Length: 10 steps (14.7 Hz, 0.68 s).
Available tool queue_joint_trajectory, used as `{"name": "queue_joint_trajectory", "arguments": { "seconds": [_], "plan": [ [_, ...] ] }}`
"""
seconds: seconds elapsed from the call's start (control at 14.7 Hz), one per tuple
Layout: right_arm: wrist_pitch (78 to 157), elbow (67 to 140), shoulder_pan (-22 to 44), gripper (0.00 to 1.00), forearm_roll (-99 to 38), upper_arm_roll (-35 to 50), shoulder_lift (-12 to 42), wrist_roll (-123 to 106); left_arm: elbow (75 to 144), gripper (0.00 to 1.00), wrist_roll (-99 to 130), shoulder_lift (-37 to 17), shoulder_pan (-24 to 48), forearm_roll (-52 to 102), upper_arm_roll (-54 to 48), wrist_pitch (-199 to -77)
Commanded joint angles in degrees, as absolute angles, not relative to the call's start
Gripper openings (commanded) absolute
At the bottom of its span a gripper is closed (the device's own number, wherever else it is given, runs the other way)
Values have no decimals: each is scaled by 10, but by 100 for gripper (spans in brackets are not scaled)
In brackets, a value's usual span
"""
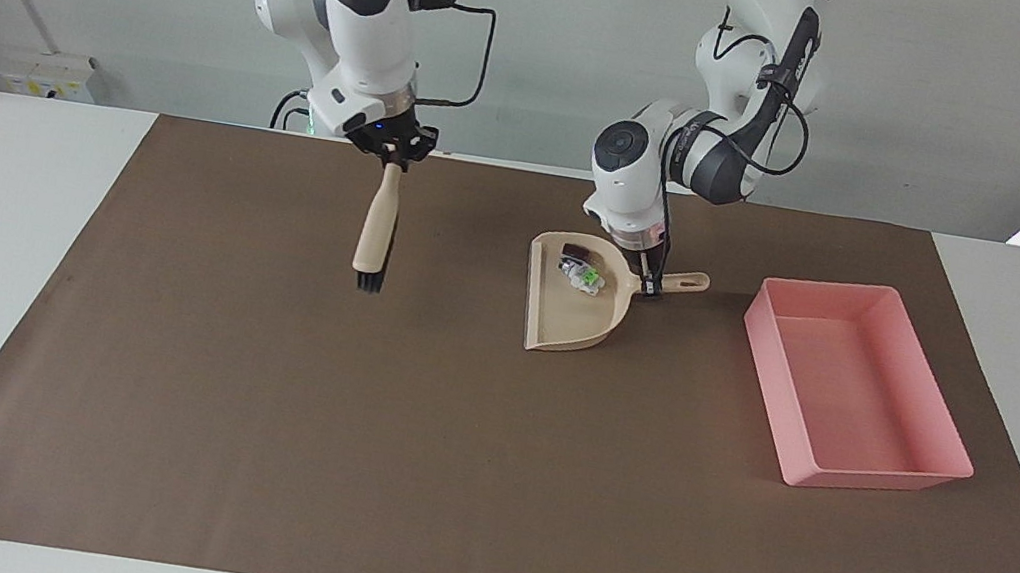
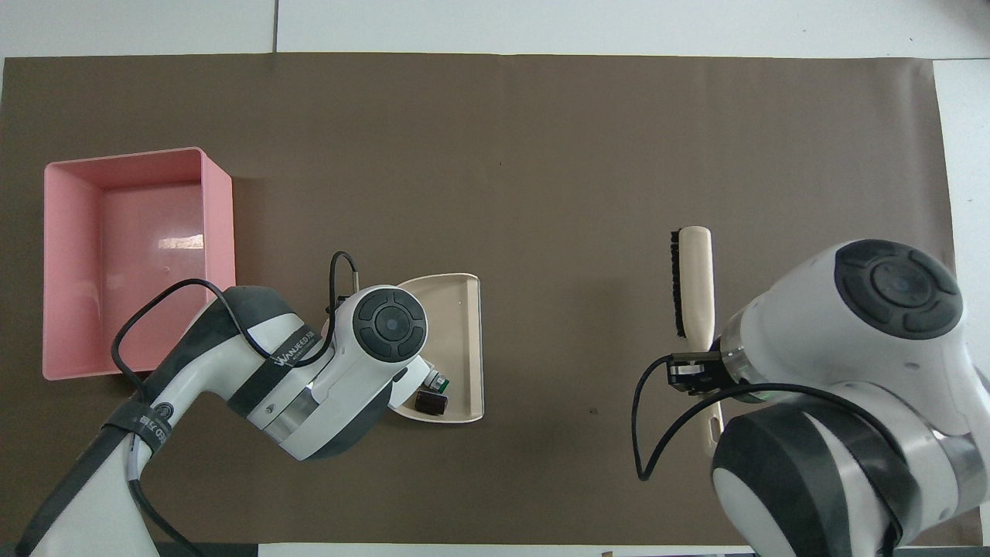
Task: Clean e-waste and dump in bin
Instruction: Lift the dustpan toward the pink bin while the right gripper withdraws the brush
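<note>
The beige dustpan (image 1: 570, 324) lies on the brown mat, its handle toward the pink bin (image 1: 876, 476). Both e-waste bits lie in the pan at its handle end: the dark stubby cylinder (image 1: 575, 254) and the white-grey piece with green marks (image 1: 588, 281). My left gripper (image 1: 650, 285) is shut on the dustpan handle. My right gripper (image 1: 393, 158) is shut on the handle of a beige brush (image 1: 376, 226), which hangs bristles down over bare mat toward the right arm's end. In the overhead view the dustpan (image 2: 456, 317), the cylinder (image 2: 431, 401) and the brush (image 2: 700, 286) show.
The bin (image 2: 219, 224) holds nothing and stands toward the left arm's end of the table, beside the dustpan. The brown mat (image 1: 404, 453) covers most of the white table.
</note>
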<state>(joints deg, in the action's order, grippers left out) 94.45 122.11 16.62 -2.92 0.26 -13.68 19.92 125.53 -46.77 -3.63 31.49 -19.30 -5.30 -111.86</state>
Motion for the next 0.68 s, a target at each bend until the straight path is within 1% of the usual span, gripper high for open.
{"name": "queue_joint_trajectory", "arguments": {
  "seconds": [0.0, 0.07, 0.2, 0.34, 0.48, 0.61],
  "plan": [
    [925, 1216, 82, 0, -3, 12, -131, 110, 1273, 0, -468, -24, 322, -205, -47, -1121],
    [925, 1220, 58, 0, 23, 12, -127, 75, 1273, 0, -469, -24, 318, -205, -47, -1132],
    [942, 1221, -8, 0, 50, 12, -99, -7, 1274, 0, -483, -24, 305, -201, -48, -1162],
    [1010, 1243, -67, 0, 62, 12, -82, -68, 1274, 0, -505, -14, 284, -177, -47, -1185],
    [1071, 1276, -107, 0, 63, 12, -71, -86, 1271, 0, -606, 9, 256, -109, -46, -1183],
    [1095, 1294, -117, 0, 66, 11, -70, -92, 1271, 0, -668, 29, 216, -79, -47, -1178]
  ]
}}
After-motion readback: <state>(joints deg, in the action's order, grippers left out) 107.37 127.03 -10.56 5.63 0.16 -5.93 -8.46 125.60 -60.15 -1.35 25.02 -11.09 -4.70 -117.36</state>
